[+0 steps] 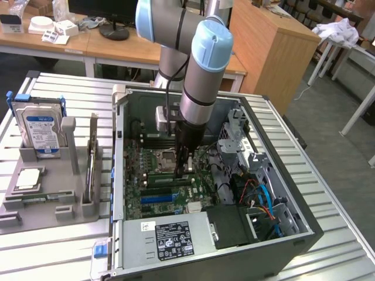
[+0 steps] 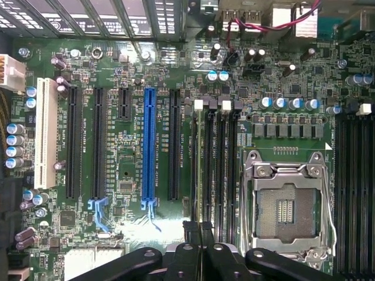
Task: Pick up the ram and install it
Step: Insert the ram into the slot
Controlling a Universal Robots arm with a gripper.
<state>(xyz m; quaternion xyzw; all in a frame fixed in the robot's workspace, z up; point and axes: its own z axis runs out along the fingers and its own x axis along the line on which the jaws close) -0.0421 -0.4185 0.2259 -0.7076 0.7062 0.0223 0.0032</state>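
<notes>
I have the black two-fingered gripper [image 1: 183,165] [image 2: 201,229] lowered inside the open dark metal computer case [image 1: 293,237], right over the green motherboard [image 2: 124,140]. The jaws are pressed nearly together, with just a sliver between the fingertips [image 2: 191,228].

Running straight out from that sliver is a thin edge that I take to be the long, narrow green ram stick [image 2: 203,170], lined up with one of the black memory slots [image 2: 221,170]. From this angle I cannot tell whether the jaws pinch it or merely rest on its top edge. In the exterior view a pale green strip [image 1: 169,180] lies directly beneath the jaws.

Just to one side of the jaws is the square silver processor socket [image 2: 287,205], standing empty. On the opposite side, a little farther off, is the long blue expansion slot [image 2: 149,146].

Well away from the jaws, toward the exterior view's left, the silver hard drive with a blue label [image 1: 40,132] stands upright in a grey moulded tray [image 1: 58,208].
</notes>
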